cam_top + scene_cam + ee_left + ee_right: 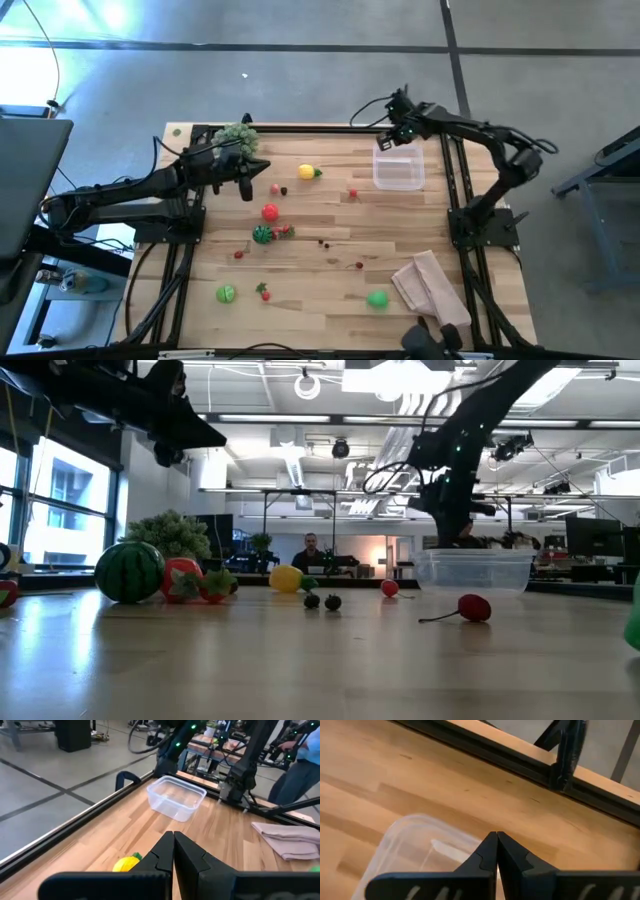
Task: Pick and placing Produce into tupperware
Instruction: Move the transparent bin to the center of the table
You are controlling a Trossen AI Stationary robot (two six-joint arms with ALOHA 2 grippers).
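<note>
- Progress check: pretty much nothing is done yet. The tupperware (pixel 398 168) sits upper right of centre in the high view and looks empty, and the wrist views show only clear plastic inside.
- All the produce is out on the worktop (pixel 340 290): a yellow lemon-looking piece (pixel 307 172) near top centre, a red one (pixel 270 211) and a little watermelon (pixel 261 235) mid-left, two green pieces (pixel 226 293) (pixel 377 298) along the bottom, plus small red and dark berries dotted around the middle.
- So as I read it, every single piece has yet to be picked and dropped in.
- Left tool (pixel 246 186): upper left of the high view, lifted off the worktop just beside the spiky green plant (pixel 236 136), pointing toward the lemon. In its wrist view the fingers (pixel 162 855) are pressed together with nothing between them.
- Right tool (pixel 383 141): top centre-right, hanging over the far edge of the tupperware. Its fingers (pixel 487 852) are closed too, and empty.
- A tan cloth (pixel 430 285) lies lower right, not in anyone's way.
</note>
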